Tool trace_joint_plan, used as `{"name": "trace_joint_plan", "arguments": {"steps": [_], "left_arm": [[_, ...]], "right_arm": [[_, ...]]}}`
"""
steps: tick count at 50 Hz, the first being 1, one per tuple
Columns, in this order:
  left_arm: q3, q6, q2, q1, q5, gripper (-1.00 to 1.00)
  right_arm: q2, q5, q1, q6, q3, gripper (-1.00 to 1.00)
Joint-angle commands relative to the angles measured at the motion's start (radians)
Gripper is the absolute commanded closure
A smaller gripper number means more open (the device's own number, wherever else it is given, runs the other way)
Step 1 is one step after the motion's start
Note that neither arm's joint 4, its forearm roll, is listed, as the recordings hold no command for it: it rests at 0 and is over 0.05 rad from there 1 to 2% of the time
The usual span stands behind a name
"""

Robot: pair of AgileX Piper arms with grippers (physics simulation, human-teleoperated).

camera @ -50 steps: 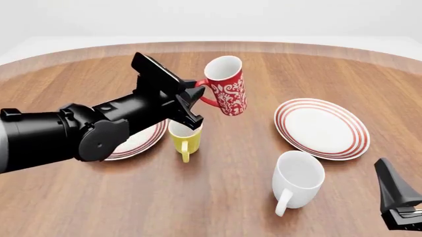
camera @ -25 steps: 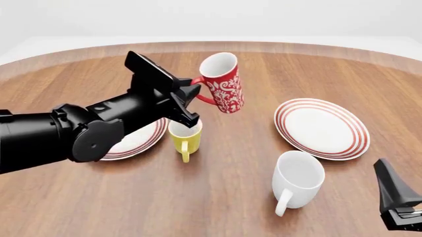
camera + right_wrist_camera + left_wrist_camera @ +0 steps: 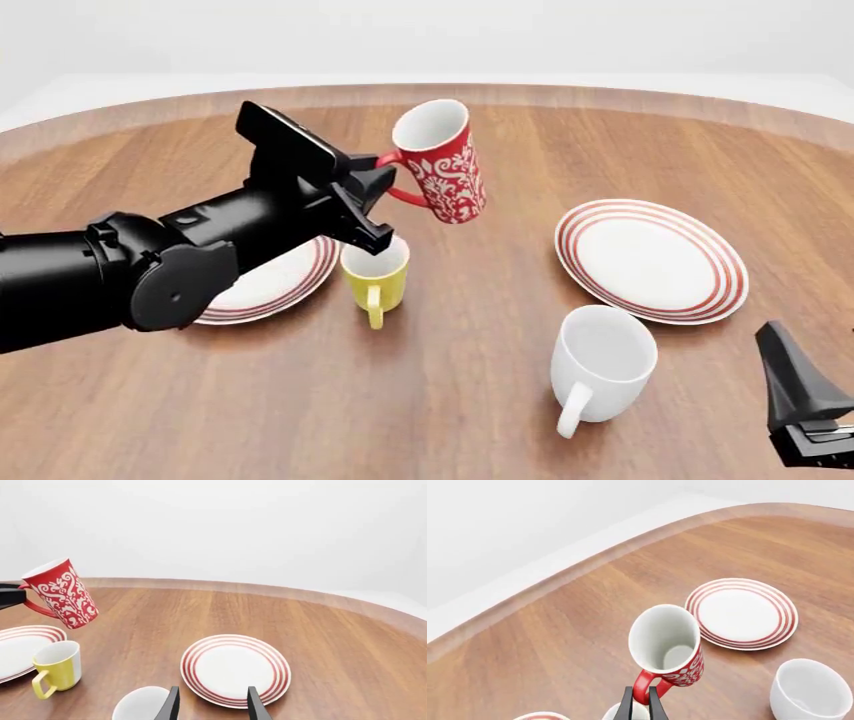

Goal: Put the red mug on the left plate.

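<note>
My left gripper (image 3: 378, 178) is shut on the handle of the red mug (image 3: 441, 165), which has a white floral pattern and hangs tilted in the air above the table. The mug also shows in the left wrist view (image 3: 668, 647) and the right wrist view (image 3: 61, 593). The left plate (image 3: 274, 285), white with red rings, lies on the table under my left arm, mostly hidden by it; its edge shows in the right wrist view (image 3: 20, 647). My right gripper (image 3: 210, 705) is open and empty, low at the near right of the table (image 3: 801, 410).
A yellow mug (image 3: 375, 278) stands beside the left plate, just under the left gripper. A larger white mug (image 3: 603, 365) stands near the front. The second ringed plate (image 3: 650, 258) lies at the right.
My left gripper has carried the red mug a little higher and to the left. The right arm has not moved.
</note>
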Motion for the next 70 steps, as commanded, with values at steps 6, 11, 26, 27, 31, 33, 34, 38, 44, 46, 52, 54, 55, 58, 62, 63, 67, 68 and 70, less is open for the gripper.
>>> {"name": "trace_joint_plan", "arguments": {"steps": [6,11,26,27,31,33,34,38,44,46,52,54,55,58,62,63,67,68,70], "left_arm": [[0.008,-0.002,-0.032,0.023,0.001,1.00],[0.005,-0.008,-0.036,0.034,0.003,1.00],[0.008,-0.011,-0.044,0.058,0.001,1.00],[0.009,-0.012,-0.046,0.062,0.001,1.00],[0.012,-0.015,-0.050,0.067,-0.001,1.00],[0.016,-0.018,-0.053,0.069,-0.003,1.00],[0.017,-0.018,-0.053,0.070,-0.005,1.00],[0.018,-0.022,-0.051,0.078,-0.008,1.00],[0.017,-0.027,-0.059,0.087,-0.004,1.00],[0.018,-0.028,-0.061,0.091,-0.006,1.00],[0.019,-0.033,-0.060,0.106,-0.008,1.00],[0.021,-0.033,-0.061,0.107,-0.009,1.00],[0.022,-0.034,-0.060,0.109,-0.010,1.00],[0.023,-0.035,-0.057,0.116,-0.013,1.00],[0.023,-0.039,-0.057,0.122,-0.014,1.00],[0.023,-0.038,-0.056,0.124,-0.014,1.00],[0.028,-0.036,-0.059,0.130,-0.017,1.00],[0.022,-0.035,-0.058,0.134,-0.014,1.00],[0.019,-0.036,-0.059,0.138,-0.011,1.00]], "right_arm": [[0.000,-0.002,0.001,-0.001,0.002,-1.00],[0.000,0.003,0.001,0.000,-0.003,-1.00],[0.000,-0.002,0.001,-0.001,0.001,-1.00],[0.000,-0.001,0.002,-0.001,0.000,-1.00],[0.000,-0.001,0.001,-0.001,0.000,-1.00],[0.000,-0.001,0.002,-0.002,0.000,-1.00],[0.000,-0.001,0.002,-0.002,0.000,-1.00],[0.000,-0.001,0.002,-0.001,0.000,-1.00],[0.000,-0.001,0.001,-0.001,0.000,-1.00],[0.000,0.000,0.002,-0.002,0.000,-1.00],[0.000,-0.001,0.002,-0.002,0.000,-1.00],[0.000,-0.001,0.001,-0.001,0.000,-1.00],[0.000,0.000,0.002,-0.001,0.000,-1.00],[0.000,0.000,0.002,-0.001,0.000,-1.00],[0.000,-0.001,0.001,-0.001,0.000,-1.00],[0.000,-0.001,0.002,-0.001,0.000,-1.00],[0.000,-0.002,0.003,-0.002,0.001,-1.00],[0.000,-0.002,0.004,-0.002,0.002,-1.00],[0.000,0.004,0.004,-0.002,-0.005,-1.00]]}}
